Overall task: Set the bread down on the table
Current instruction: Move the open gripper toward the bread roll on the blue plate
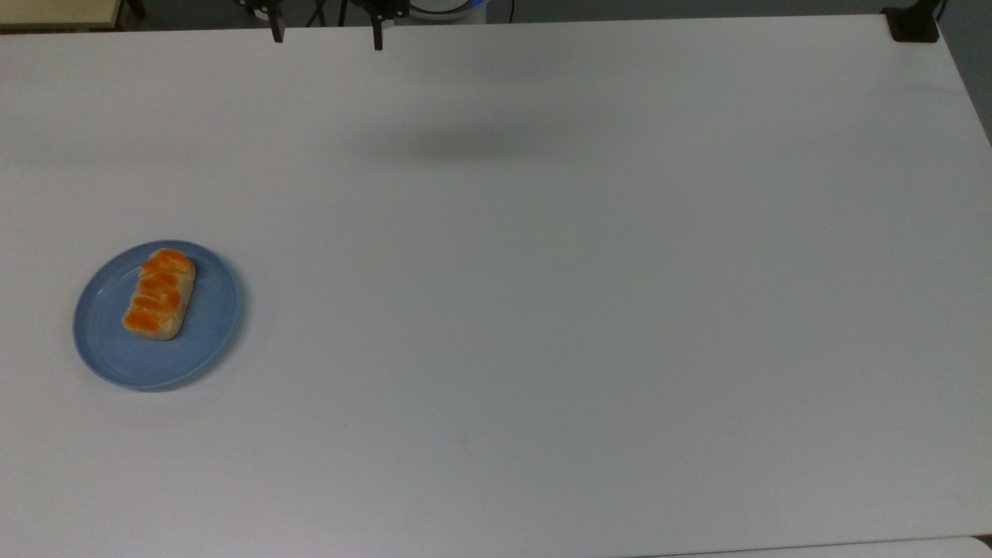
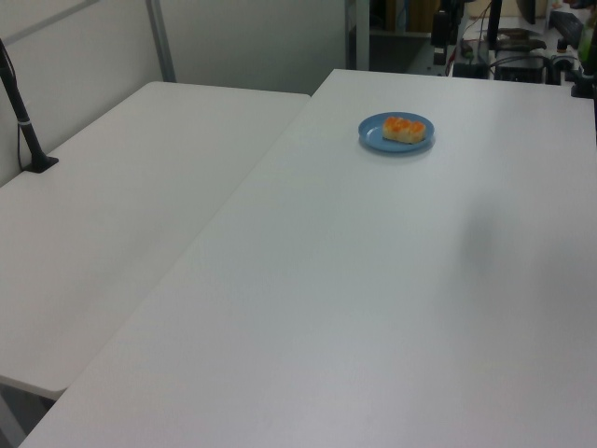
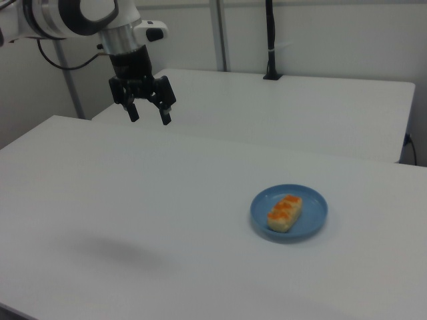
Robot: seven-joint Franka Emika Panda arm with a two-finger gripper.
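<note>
My black two-finger gripper (image 3: 149,115) hung spread and empty, well apart from the small orange-topped bread roll (image 3: 285,212) lying on the round blue plate (image 3: 313,215) on the smooth white table (image 3: 133,200).

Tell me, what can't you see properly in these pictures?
- Gripper: in the top view the picture's top edge cuts off everything above its two spread fingertips.
- Arm: in the right view the picture's left edge cuts it off.
- Underside of the bread: it lies flat on the plate, which hides it.
- Bread's top pattern: too small in the left view.
</note>
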